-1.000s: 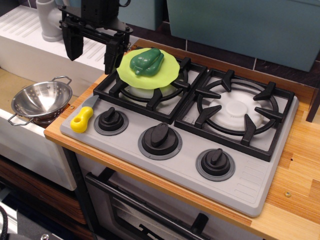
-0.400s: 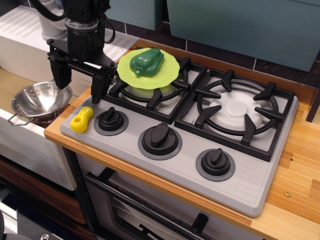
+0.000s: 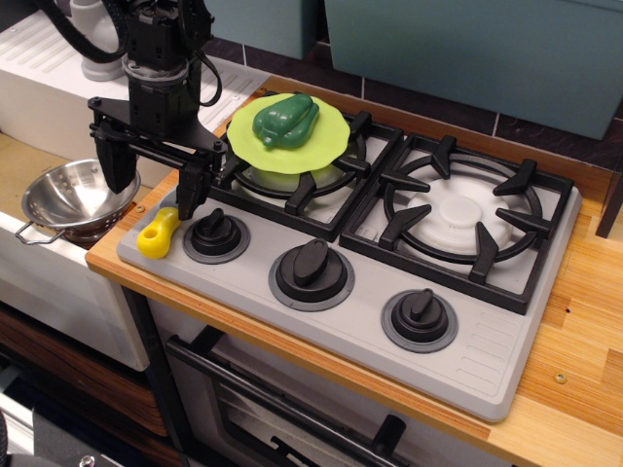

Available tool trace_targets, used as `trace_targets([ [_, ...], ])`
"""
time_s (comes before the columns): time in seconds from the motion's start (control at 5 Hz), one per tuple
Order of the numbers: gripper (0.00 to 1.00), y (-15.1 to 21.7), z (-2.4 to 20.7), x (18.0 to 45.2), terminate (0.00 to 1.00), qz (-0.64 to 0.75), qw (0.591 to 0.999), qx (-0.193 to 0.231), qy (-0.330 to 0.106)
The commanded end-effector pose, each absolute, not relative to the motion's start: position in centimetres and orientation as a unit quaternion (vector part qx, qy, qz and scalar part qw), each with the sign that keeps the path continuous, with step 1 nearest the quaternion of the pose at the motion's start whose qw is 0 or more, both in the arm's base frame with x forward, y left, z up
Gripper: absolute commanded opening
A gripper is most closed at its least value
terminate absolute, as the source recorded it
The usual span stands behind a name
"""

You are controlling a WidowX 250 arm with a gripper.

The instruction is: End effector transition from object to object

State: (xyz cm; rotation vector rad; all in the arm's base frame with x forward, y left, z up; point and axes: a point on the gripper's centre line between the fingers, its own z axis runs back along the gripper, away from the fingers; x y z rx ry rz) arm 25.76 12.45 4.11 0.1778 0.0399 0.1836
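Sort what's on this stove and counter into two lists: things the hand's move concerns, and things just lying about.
Concerns the move:
hand, open and empty
yellow-handled knife, right beneath it and likely the next target

Lying about:
green pepper on the lime plate
metal colander in the sink
three stove knobs

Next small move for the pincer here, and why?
Probably a short descent, shifted slightly toward the camera. The open pincer hangs empty over the stove's left corner, its right finger just above the yellow-handled knife, its left one in front of the steel colander. The knife lies near the gap's right edge, so centring first seems wise.
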Motion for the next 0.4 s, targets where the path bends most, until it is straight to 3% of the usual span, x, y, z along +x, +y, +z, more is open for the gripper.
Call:
trace_targets([
  [0.0,1.0,14.0,3.0,26.6,0.0,0.097,0.991,0.095,0.009],
  [0.2,1.0,14.2,1.1,26.6,1.0,0.086,0.992,0.088,-0.007],
])
